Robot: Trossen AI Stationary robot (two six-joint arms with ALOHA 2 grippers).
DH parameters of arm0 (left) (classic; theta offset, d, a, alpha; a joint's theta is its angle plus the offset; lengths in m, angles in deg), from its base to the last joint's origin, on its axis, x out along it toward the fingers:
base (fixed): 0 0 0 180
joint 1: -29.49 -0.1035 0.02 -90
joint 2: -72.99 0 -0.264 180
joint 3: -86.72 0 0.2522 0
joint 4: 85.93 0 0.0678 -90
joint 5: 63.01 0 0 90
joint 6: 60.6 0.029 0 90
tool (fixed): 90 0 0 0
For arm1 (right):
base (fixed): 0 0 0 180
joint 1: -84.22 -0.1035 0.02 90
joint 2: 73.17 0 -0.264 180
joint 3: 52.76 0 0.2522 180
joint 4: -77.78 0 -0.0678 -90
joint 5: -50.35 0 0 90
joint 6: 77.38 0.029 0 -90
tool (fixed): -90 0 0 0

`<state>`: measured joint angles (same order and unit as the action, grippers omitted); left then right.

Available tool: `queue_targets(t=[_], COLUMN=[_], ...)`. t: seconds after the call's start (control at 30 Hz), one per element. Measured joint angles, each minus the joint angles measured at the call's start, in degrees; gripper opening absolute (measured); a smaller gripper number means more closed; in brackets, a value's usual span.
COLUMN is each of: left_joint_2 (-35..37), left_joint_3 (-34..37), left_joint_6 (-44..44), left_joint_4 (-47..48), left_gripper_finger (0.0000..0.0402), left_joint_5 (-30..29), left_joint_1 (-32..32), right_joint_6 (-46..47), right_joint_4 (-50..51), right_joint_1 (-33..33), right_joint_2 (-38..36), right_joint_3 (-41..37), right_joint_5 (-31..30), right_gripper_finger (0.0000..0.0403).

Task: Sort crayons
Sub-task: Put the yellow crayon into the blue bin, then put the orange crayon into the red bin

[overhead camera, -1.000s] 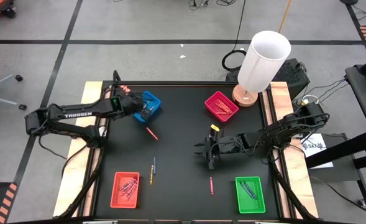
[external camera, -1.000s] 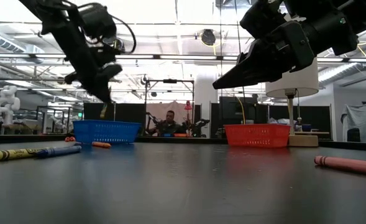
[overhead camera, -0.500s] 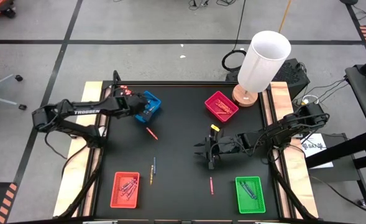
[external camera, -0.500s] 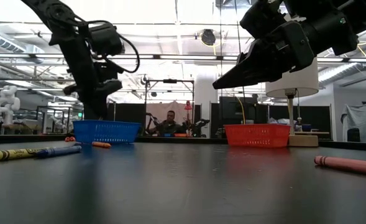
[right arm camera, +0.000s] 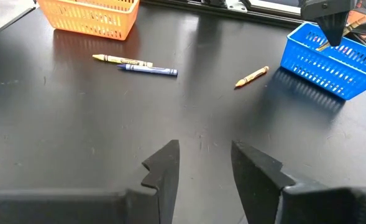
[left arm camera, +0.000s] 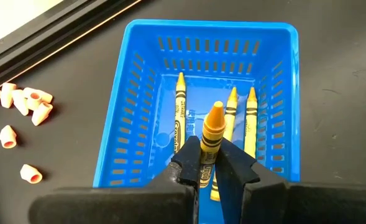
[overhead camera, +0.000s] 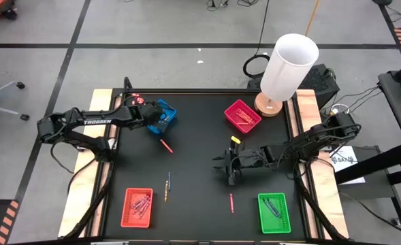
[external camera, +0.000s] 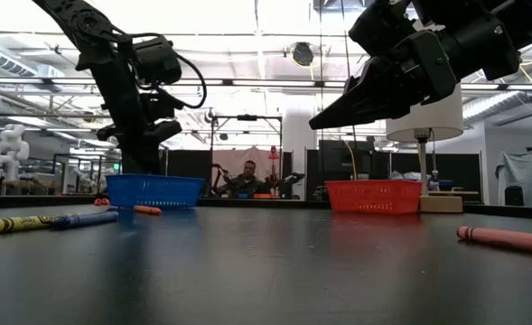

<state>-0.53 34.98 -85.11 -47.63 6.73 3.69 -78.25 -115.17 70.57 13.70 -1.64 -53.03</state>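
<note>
I have an orange-yellow crayon [left arm camera: 210, 134] clamped between the left gripper [left arm camera: 209, 163] fingers, tip up, directly above the blue basket [left arm camera: 133, 99], where three yellow crayons [left arm camera: 180, 106] lie. My right gripper [right arm camera: 202, 163] hovers spread, well away from that basket.

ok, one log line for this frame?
left gripper: shut on yellow-orange crayon, over blue tray | right gripper: open, empty, mid-table

left gripper [left arm camera: 209, 163] drawn back over the blue tray [left arm camera: 130, 87], lower than before, orange-yellow crayon [left arm camera: 211, 132] still pinched
</note>
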Motion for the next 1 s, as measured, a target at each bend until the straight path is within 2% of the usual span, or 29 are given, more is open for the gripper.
queue_targets(t=[0.13, 0.5, 0.77, 1.0], left_joint_2=[0.0, 0.0, 0.2, 3.67], left_joint_3=[-0.01, 0.0, 0.0, 0.0], left_joint_6=[-0.13, -0.22, -0.54, -2.8], left_joint_4=[0.12, 0.24, 0.25, 0.42], left_gripper_finger=[0.0041, 0.0121, 0.0128, 0.0128], left_joint_5=[-0.15, -0.18, 2.37, 3.73], left_joint_1=[0.0, 0.04, 0.4, 5.49], right_joint_6=[0.0, 0.0, -0.09, -0.2], right_joint_4=[-0.01, -0.01, 0.01, 0.01], right_joint_1=[0.0, 0.0, 0.0, 0.0], right_joint_2=[0.0, 0.0, 0.0, 0.0], right_joint_3=[0.0, 0.0, 0.0, 0.0], right_joint_5=[0.0, -0.02, 0.0, 0.0], right_gripper_finger=[0.013, 0.013, 0.013, 0.013])
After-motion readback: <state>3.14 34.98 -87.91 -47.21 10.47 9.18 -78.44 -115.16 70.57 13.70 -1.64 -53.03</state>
